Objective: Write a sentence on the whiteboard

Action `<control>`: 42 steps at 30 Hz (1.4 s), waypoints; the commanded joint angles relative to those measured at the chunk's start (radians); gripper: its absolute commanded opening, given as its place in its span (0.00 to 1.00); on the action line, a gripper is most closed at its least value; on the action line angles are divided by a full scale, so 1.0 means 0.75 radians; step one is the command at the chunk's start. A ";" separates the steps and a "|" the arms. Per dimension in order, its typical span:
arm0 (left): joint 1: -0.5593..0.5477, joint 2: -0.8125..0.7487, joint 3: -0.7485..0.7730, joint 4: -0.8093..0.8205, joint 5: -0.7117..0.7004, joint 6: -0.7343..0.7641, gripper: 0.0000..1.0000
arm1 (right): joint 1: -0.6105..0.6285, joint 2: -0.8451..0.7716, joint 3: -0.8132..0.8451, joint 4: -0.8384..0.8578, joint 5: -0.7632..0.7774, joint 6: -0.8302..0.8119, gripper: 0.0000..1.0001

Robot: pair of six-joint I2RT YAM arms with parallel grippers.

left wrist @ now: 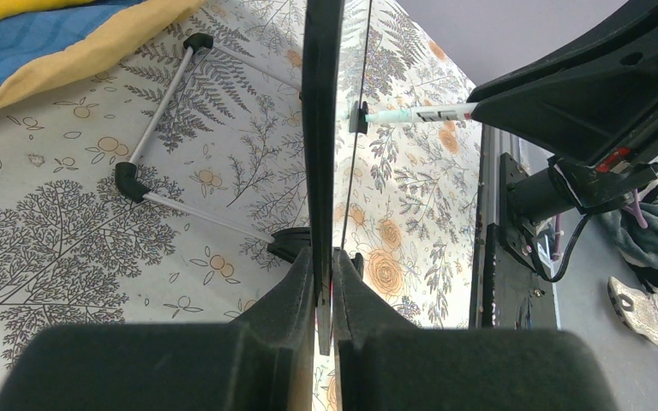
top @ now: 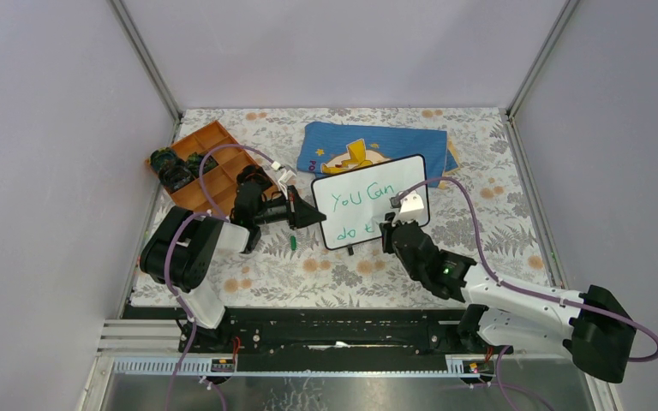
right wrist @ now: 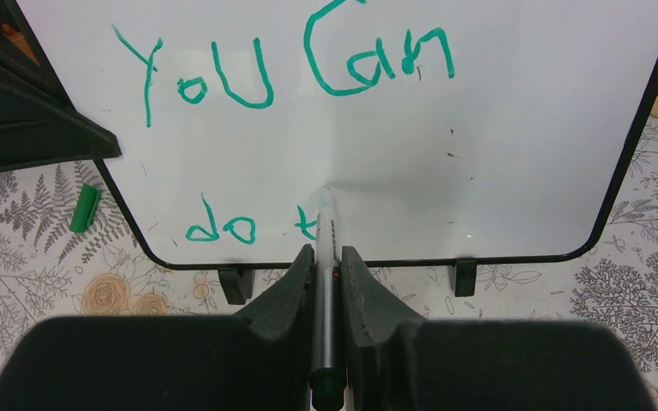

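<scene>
End of sentence (top: 349,200) behind right hand (top: 390,225)

The whiteboard (top: 404,171) stands on the floral bench (top: 497,231). The sentence (top: 366,199) on it is green and reads "You Can" above "do t". The left pincer (top: 318,216) meets the board's left edge, and the right pincer (top: 387,228) is at its lower face. A blue cloth (top: 411,141) lies behind, with 1 orange tray (top: 210,163) at far left.
</scene>
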 commanded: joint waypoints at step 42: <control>-0.041 0.022 -0.007 -0.180 0.002 0.090 0.00 | -0.047 0.001 -0.108 -0.018 -0.077 0.129 0.00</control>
